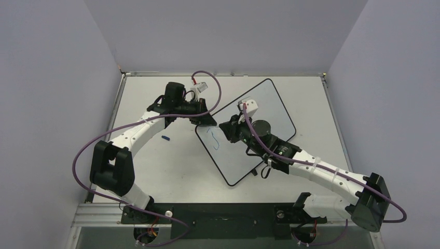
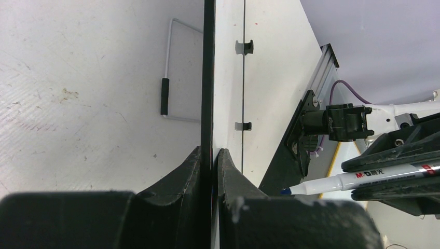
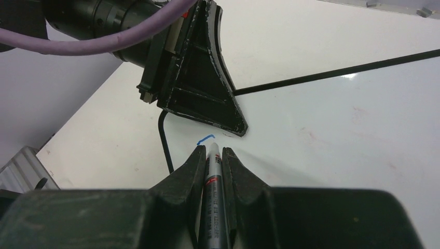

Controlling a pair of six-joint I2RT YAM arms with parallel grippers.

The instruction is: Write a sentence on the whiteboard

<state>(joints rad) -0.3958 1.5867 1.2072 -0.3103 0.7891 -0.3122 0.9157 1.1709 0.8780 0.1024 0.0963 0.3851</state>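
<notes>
Pinching the whiteboard by its left edge, the left gripper has its jaws clenched on the thin black border. The left wrist view shows both fingers pressed to that rim from either side. The board itself sits askew on the white table, right of centre, its corners turned diagonally to the table's edges.

Over to the right gripper, which hangs above the board's left part, jaws tight around a white marker gripped between the two fingertips. From the left wrist camera that same marker juts out of the right gripper, blue tip leading and print on the barrel.

And the writing is a short blue marker stroke and a longer, curving blue line, near the board's left edge and close to where the left gripper bites. In the right wrist view what shows of it is a small blue hook just beyond the marker's tip; whether the tip touches the surface, I can't tell.

Off the board, a small blue piece lies on the table under the left arm, well apart from the action.
</notes>
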